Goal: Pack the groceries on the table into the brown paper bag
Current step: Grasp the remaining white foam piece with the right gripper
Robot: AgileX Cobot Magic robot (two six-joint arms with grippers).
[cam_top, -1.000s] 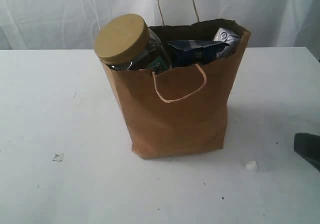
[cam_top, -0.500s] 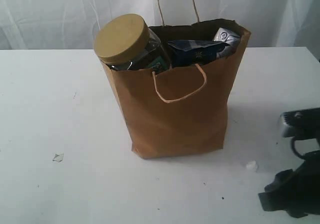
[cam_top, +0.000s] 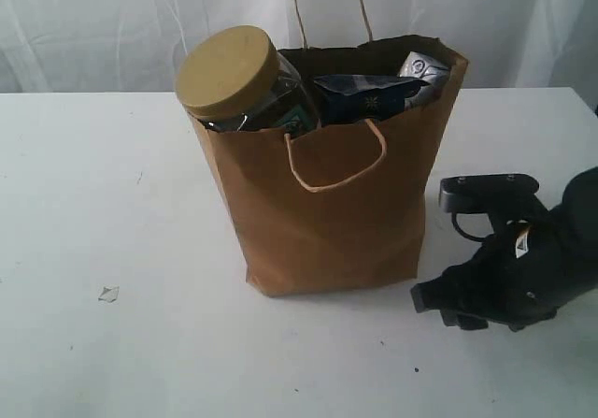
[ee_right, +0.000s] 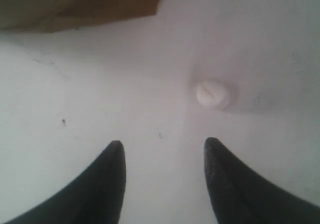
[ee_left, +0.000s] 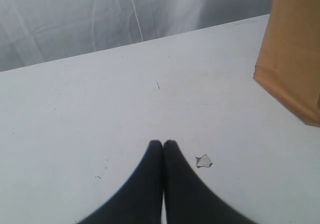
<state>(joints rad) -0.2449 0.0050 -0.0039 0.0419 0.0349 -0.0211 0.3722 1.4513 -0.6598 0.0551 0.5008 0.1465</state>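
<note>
The brown paper bag stands upright mid-table. A tan-lidded clear jar pokes out of its top left, tilted. Beside it inside sit a blue packet and a small white-blue packet. My right gripper hovers low by the bag's right base. In the right wrist view this gripper is open and empty over bare table, with the bag's foot ahead. My left gripper is shut and empty over the table, off the bag's corner. It does not show in the exterior view.
A tiny white lump lies on the table just beyond my right fingertips. A small pale shard lies beside the left fingertips, and the same shard shows left of the bag. White curtain hangs behind the table.
My right arm has come in from the right edge toward the bag's right base and now covers the white lump in the exterior view. The bag and its contents have not moved.
</note>
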